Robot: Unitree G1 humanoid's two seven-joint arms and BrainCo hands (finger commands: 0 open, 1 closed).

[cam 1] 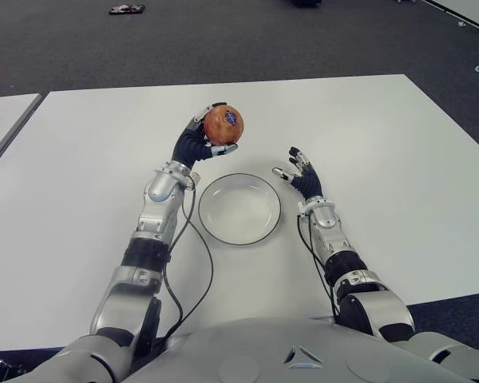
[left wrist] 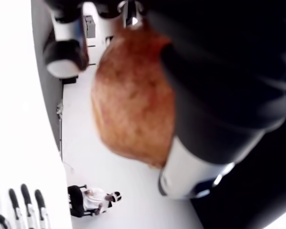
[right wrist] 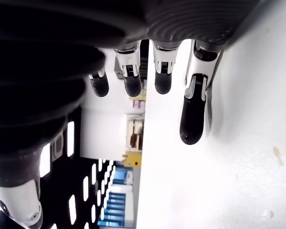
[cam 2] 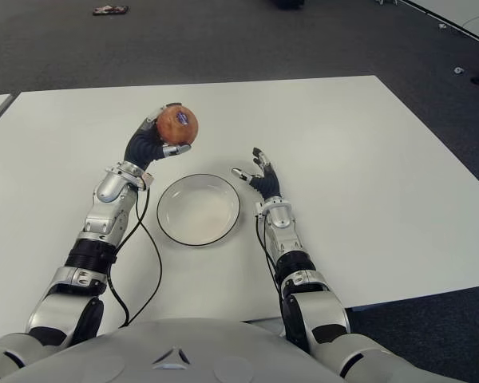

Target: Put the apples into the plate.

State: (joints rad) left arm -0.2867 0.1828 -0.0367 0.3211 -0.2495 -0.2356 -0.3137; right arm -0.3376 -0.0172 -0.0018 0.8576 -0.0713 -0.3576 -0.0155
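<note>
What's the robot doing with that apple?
The robot's left hand is holding an apple up in the air, just beyond the far rim of a white plate on the table. The plate has nothing in it yet. The right hand shows to the right of the plate, fingers open and holding nothing. It looks like the apple is about to go into the plate.

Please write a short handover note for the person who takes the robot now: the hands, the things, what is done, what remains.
Left hand: shut on the apple, held beyond the plate, on its far left side.
Right hand: open, holds nothing, just right of the plate.
Plate: empty, on the white table.
Done: apple picked up.
Left: bring it over the plate and release. No other apple is in view.
</note>
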